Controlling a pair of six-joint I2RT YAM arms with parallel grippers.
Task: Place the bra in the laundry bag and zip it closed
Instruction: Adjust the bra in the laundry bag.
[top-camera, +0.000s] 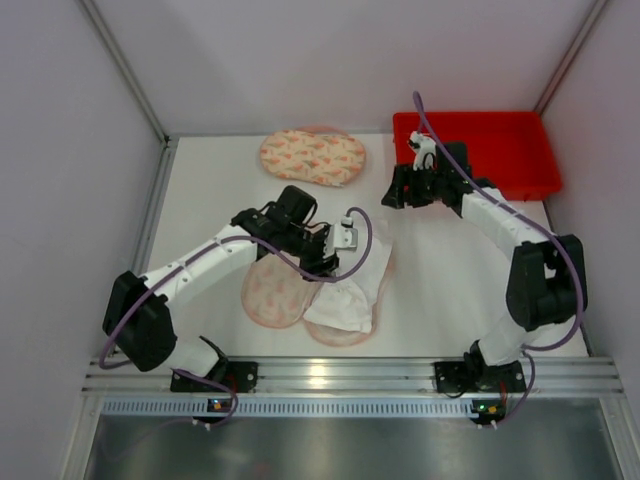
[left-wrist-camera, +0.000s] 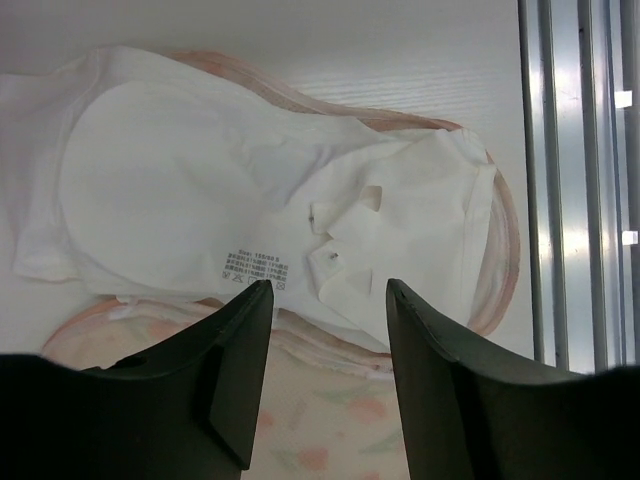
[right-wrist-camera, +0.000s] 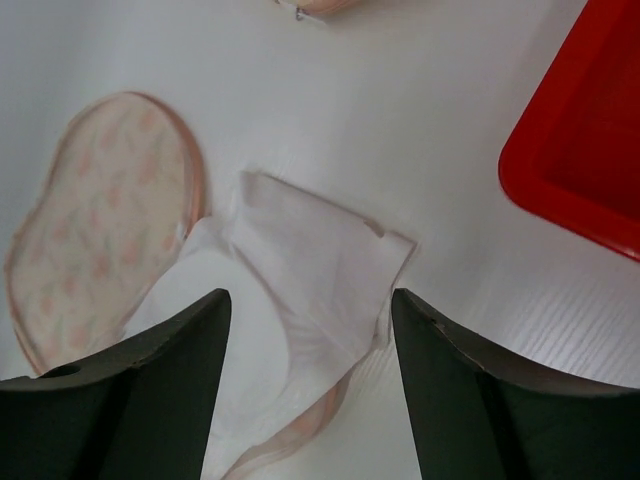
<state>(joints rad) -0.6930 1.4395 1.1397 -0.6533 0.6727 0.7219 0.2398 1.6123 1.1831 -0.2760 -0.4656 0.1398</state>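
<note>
Lying crumpled over the right half of the peach-patterned laundry bag (top-camera: 268, 295), the white bra (top-camera: 350, 290) spills partly onto the white table (top-camera: 450, 300) — on top of the bag, not zipped inside. The left gripper (left-wrist-camera: 328, 290) hangs just above it, jaws apart with nothing between them. The right gripper (right-wrist-camera: 310, 300) hovers beside the red bin (top-camera: 500, 150), jaws likewise apart and empty — a second patterned bag (top-camera: 312, 157) lies farther back.

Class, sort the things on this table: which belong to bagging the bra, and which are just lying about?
Belong: white bra, patterned laundry bag beneath it.
Lying about: red bin, second patterned pouch at the back.
</note>
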